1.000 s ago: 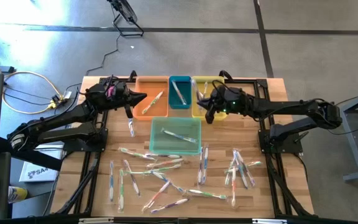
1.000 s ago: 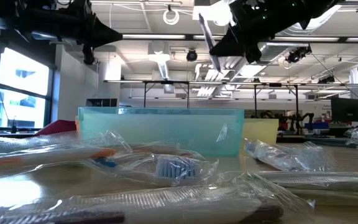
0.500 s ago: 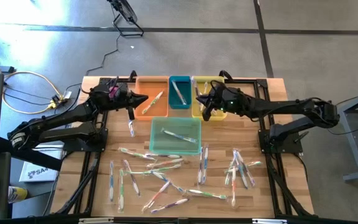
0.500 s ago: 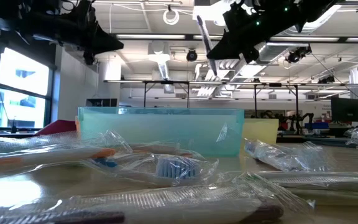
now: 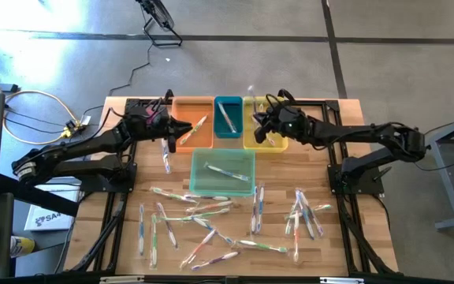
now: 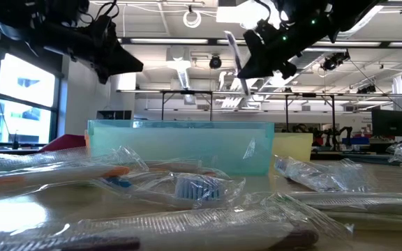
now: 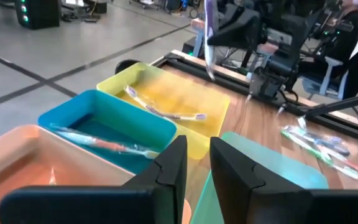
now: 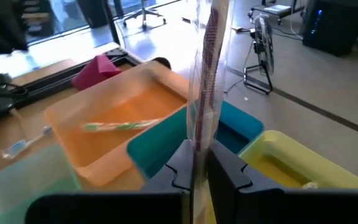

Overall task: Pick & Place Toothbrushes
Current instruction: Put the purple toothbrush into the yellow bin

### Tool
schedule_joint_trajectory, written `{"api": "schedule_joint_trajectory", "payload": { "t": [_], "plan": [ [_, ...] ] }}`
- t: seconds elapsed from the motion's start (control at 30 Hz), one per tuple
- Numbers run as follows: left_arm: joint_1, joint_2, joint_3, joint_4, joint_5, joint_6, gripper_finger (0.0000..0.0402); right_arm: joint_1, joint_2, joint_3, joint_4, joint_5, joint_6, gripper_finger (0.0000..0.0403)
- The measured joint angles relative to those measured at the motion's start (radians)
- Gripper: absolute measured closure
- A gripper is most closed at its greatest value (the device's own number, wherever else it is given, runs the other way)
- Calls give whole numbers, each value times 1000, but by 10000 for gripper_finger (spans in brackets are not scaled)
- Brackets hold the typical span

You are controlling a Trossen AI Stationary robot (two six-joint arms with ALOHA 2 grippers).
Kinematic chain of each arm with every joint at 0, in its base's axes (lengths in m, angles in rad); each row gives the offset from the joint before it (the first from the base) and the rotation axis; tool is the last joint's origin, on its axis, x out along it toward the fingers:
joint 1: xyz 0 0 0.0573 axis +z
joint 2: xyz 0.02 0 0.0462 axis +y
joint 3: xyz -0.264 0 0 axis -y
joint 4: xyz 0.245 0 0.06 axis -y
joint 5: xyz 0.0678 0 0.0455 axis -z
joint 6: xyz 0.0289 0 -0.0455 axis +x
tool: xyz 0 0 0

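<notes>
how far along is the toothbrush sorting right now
Early. Done: single toothbrushes lie in the orange bin, blue bin and green bin, two in the yellow bin. In hand: the right gripper, over the yellow bin, grips a wrapped toothbrush upright; the left gripper is over the orange bin, empty. Left: the pile of loose toothbrushes on the table.

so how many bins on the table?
4. Orange bin, blue bin and yellow bin stand in a row at the far edge; green bin sits in front of them.
</notes>
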Motion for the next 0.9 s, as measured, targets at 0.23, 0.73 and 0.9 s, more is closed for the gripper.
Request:
{"api": "schedule_joint_trajectory", "payload": {
  "t": [0.23,0.73,0.9],
  "plan": [
    [0,4,0,0,0,-2,332,-40,0,29,-79,-6,45,388],
    [0,4,0,0,-32,5,332,-125,69,175,-466,11,256,388],
    [0,4,0,0,-33,4,332,-159,152,175,-531,-7,295,388]
  ]
}}
